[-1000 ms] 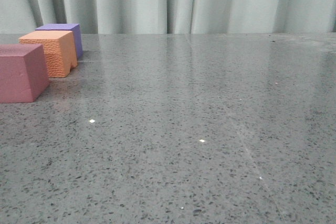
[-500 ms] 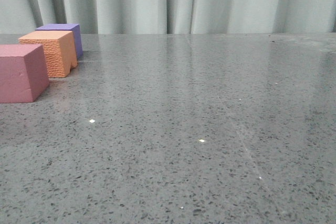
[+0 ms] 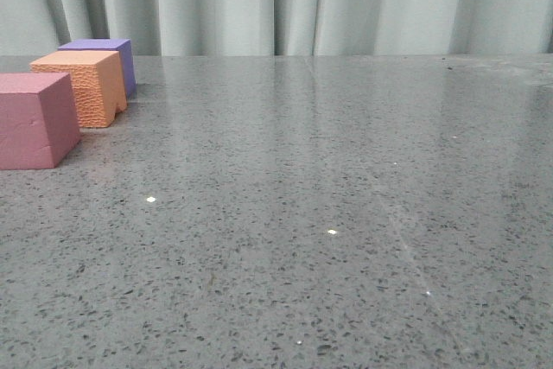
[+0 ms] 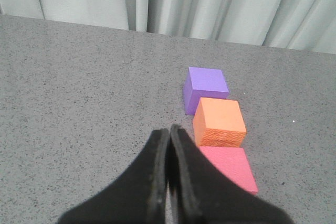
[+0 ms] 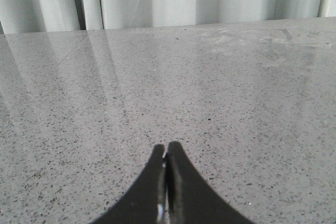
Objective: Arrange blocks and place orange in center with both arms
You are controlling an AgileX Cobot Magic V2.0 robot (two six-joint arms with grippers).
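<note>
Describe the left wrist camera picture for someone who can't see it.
Three foam cubes sit in a close row on a speckled grey table: the purple cube nearest the pale curtain, the orange cube in the middle, the pink-red cube nearest the camera. The left hand, black, is shut and empty beside the pink-red cube.

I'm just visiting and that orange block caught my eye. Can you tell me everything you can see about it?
The orange block is a matte foam-looking cube with a grainy, leather-like texture on its sides and a smoother top. It sits upright on the grey speckled table, at the far left in the front view, in the middle of a row between the purple block and the pink-red block. No gripper touches it.
</note>
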